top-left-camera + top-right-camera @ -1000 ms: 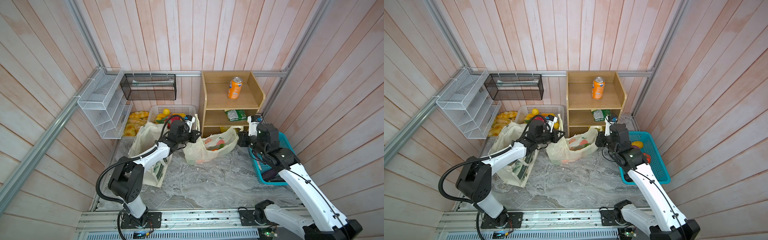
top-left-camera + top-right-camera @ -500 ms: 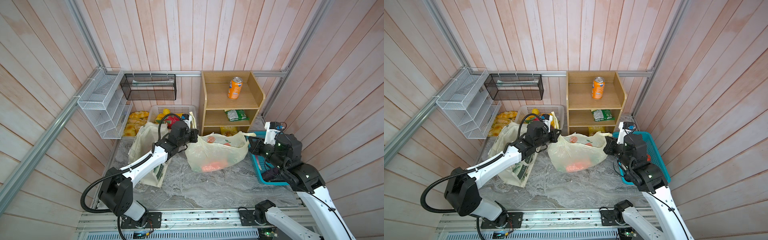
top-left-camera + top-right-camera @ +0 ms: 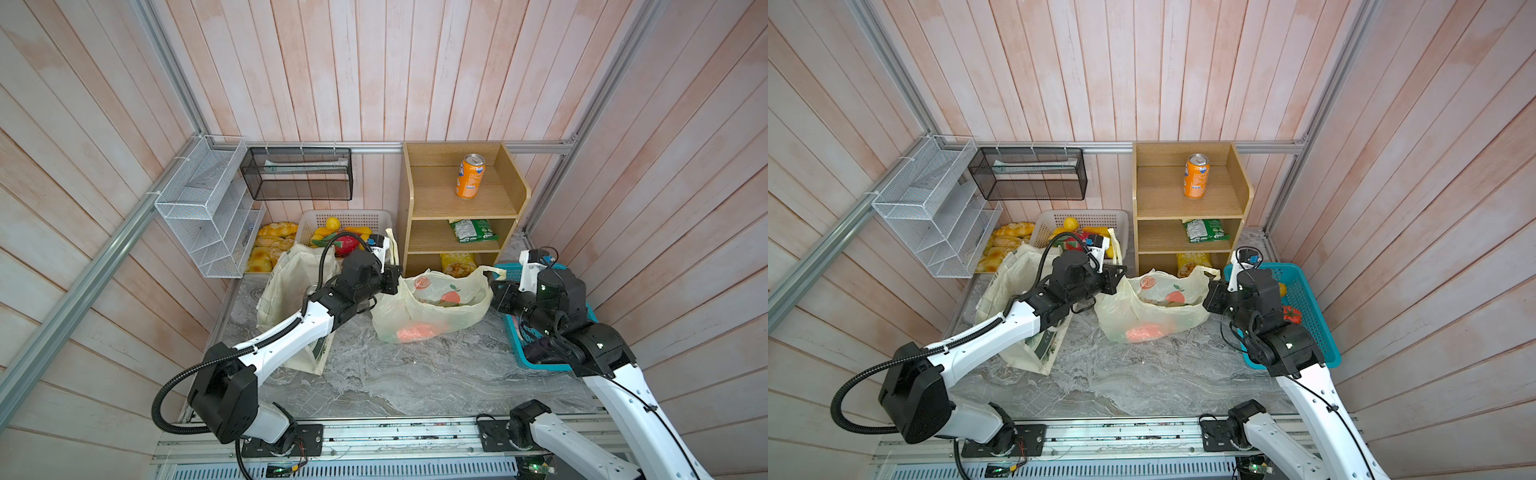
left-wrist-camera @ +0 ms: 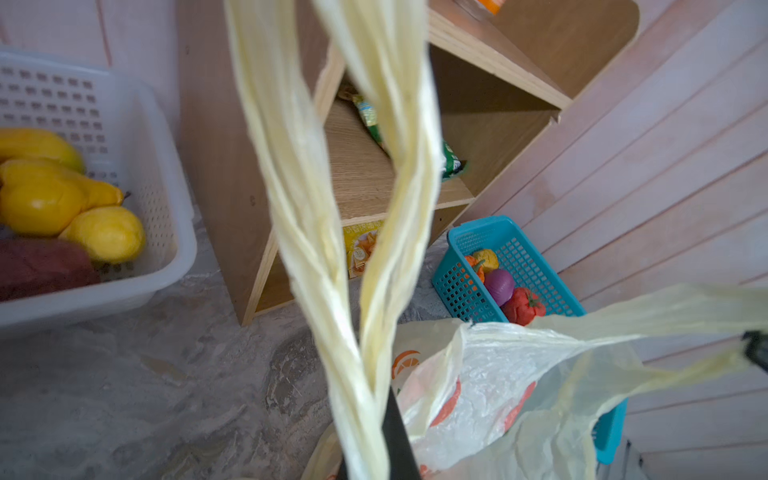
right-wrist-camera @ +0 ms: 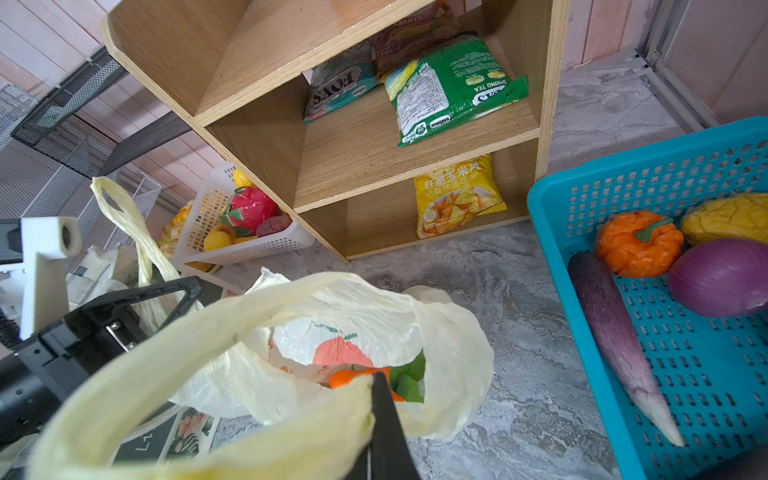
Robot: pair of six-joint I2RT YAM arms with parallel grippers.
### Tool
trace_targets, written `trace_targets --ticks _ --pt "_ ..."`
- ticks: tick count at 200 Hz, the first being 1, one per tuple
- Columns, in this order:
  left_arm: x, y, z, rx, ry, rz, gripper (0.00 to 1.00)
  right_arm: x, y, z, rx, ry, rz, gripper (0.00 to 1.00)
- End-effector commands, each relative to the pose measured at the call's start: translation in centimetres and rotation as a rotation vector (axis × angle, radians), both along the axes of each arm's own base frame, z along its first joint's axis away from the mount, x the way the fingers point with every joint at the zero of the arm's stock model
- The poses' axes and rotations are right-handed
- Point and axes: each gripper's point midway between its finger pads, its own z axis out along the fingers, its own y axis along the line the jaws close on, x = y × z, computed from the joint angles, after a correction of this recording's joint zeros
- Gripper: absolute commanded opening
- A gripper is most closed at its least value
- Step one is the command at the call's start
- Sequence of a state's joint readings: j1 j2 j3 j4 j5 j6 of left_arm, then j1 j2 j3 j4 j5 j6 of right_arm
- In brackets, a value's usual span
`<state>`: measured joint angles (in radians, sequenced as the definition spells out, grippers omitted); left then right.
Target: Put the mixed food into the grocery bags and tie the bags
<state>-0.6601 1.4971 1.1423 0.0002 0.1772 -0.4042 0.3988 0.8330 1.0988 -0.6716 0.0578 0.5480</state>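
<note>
We see the pale-yellow plastic bag resting on the grey surface toward its back edge, just in front of the wooden shelf. Its mouth is stretched wide between the two grippers. The left gripper is clamped on one handle, whose strands run up twisted in the left wrist view. The right gripper is clamped on the other handle, pulled toward the right edge.

Inside the bag the right wrist view shows us an orange toy carrot with green tops. Something orange-red shows through the bag's thin wall in both top views, but we cannot tell what it is.

The cream canvas tote stands at the left edge. Its contents are hidden from us.

Behind the tote, the white basket holds yellow fruit and a red one. The blue basket along the right edge holds a toy pumpkin, an onion, an aubergine and a yellow piece.

On the shelf, the orange soda can stands on the top level. The green snack packet lies on the middle level, with a dark purplish packet behind it. A yellow crisp packet is at the bottom.
</note>
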Motion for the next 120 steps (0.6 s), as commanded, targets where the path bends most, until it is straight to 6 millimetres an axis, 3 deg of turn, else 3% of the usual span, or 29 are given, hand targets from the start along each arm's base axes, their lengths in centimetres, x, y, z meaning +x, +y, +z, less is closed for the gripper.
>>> trace_targets --ticks 1,39,120 --pt "-0.4 -2.4 -0.1 0.1 -0.099 -0.195 0.0 0.0 0.5 -0.9 0.006 0.014 0.018 0.0" --pt "-0.4 -3.4 -1.1 0.149 -0.105 -0.272 0.0 -0.2 0.1 -1.7 -0.015 0.024 0.009 0.0" --pt "-0.8 -3.9 -0.8 0.121 -0.114 -0.305 0.0 0.9 -1.4 0.2 -0.11 -0.015 -0.045 0.11"
